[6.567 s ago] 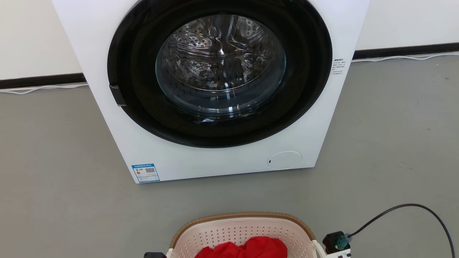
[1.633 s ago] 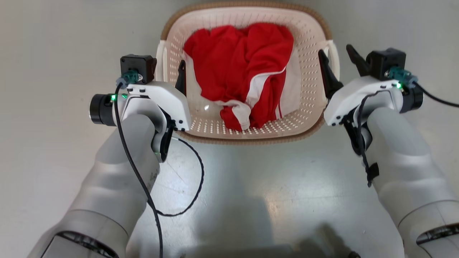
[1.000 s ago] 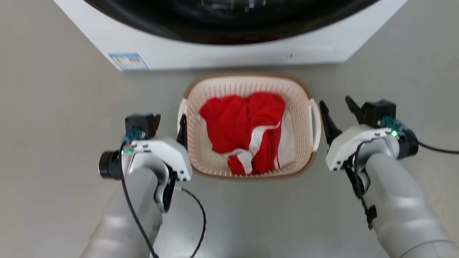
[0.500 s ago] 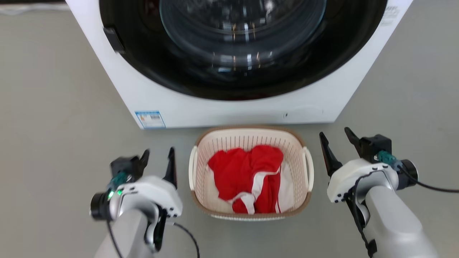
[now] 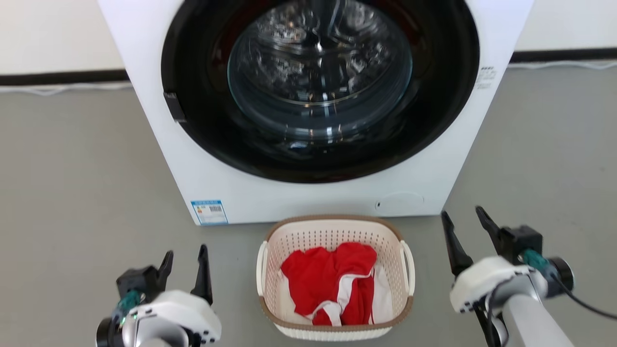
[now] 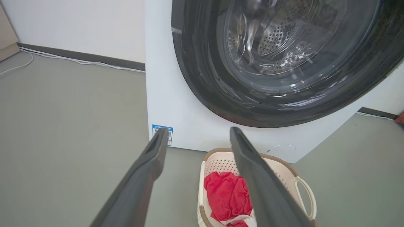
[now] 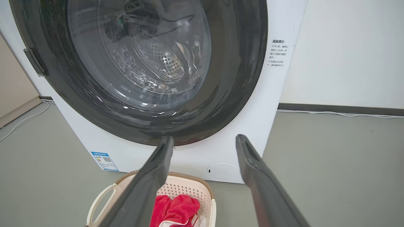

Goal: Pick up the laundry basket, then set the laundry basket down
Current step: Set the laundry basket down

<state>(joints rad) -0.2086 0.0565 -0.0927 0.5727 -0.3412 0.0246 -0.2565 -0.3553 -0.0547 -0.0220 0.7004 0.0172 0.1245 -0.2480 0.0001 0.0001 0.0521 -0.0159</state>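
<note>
Seemingly unstarted or finished, we see the laundry basket on the floor at lower centre, left pincer and right pincer beside it, spread wide, empty.

The left tool and right tool hover low at either side, jaws spread wide, pointing forward, gripping nothing; the right shows higher in the head view.

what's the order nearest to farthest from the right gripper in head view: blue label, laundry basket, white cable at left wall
1. laundry basket, just left of right gripper
2. blue label, low left on washer
3. white cable, far left by wall
</note>
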